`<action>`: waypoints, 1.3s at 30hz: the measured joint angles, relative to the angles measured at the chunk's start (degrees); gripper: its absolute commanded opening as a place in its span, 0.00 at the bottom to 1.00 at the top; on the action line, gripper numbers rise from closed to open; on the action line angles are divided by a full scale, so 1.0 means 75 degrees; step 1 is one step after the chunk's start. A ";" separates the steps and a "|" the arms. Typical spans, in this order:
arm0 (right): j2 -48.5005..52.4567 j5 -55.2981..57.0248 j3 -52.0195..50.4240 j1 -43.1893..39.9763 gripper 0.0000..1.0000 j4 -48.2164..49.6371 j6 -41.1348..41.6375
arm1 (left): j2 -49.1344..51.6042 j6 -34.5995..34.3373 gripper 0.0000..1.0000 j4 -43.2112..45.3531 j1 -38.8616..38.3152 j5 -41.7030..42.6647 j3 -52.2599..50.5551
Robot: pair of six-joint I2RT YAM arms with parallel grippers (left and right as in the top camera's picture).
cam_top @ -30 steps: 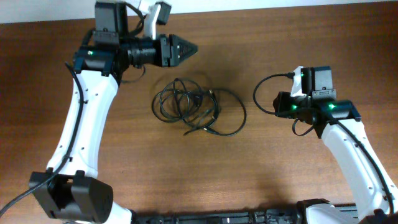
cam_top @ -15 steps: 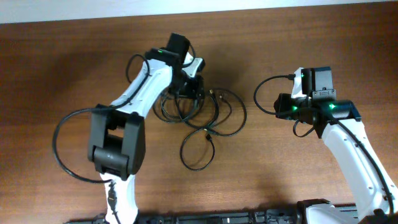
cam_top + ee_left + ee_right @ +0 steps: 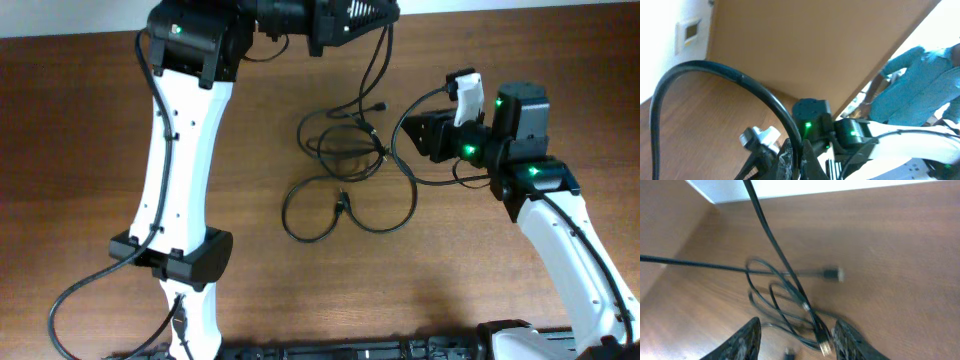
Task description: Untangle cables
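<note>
Brown wooden table, seen from above. In the middle, thin black cables in a loose heap of loops, now further right than half a second ago. Left gripper up high at the far edge, no longer down on the heap, pinched tight on one strand that climbs up from it. Right gripper moved in close beside the heap, fingers partly open, holding nothing.

1. a wide brown wooden table with an even, soft light on it.
2. a white wall runs along its far edge.
3. left wrist view: a small pale wall plate on that wall, and a blurred blue-green shape beyond the table, too soft to make out.
</note>
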 measured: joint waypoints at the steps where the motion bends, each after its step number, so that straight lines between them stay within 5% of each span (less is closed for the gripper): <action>1: 0.0006 -0.0283 -0.0015 0.0000 0.48 0.0373 0.0003 | -0.0003 0.0000 0.00 0.0102 0.0000 0.0189 0.0102; 8: 0.0006 -0.1929 -0.0029 0.0032 0.52 0.3133 -0.0029 | -0.0003 0.0000 0.00 0.0557 -0.0017 0.2486 0.0146; 18: 0.0003 -0.1766 -0.0029 0.0090 0.51 0.4403 -0.0055 | -0.0003 0.0000 0.00 0.0580 -0.0766 0.2742 0.0146; 21: 0.0003 -0.0606 -0.0029 0.0090 0.04 0.4401 -0.0044 | -0.0003 -0.0003 0.00 0.0583 -0.0769 0.2745 0.0146; 24: 0.0006 0.0076 -0.0023 0.0090 0.04 0.3832 -0.0076 | -0.0003 -0.0003 0.04 0.0595 -0.0734 0.2640 0.0146; 25: -0.0026 0.0309 0.0035 0.0090 0.04 0.3252 -0.0085 | -0.0003 0.0003 0.05 0.0522 -0.0667 0.2375 0.0146; 28: -0.0038 0.1915 0.0067 -0.0058 0.04 0.1005 0.0038 | 0.0012 0.0169 0.52 -0.0428 -0.0323 0.0755 0.0160; 30: -0.0038 0.2929 0.0041 -0.0495 0.04 0.0163 0.0114 | 0.0009 0.0455 0.65 -0.1445 -0.0198 -0.1323 0.0169; 35: -0.0102 0.4398 0.0431 -0.2562 0.04 -0.1760 0.0743 | 0.0012 0.1084 0.82 -0.2900 -0.0280 -0.4721 0.0172; 39: -0.0152 0.4648 0.0994 -0.5523 0.04 -0.3188 0.1527 | 0.0023 0.1209 0.82 -0.3926 -0.0064 -0.6677 0.0175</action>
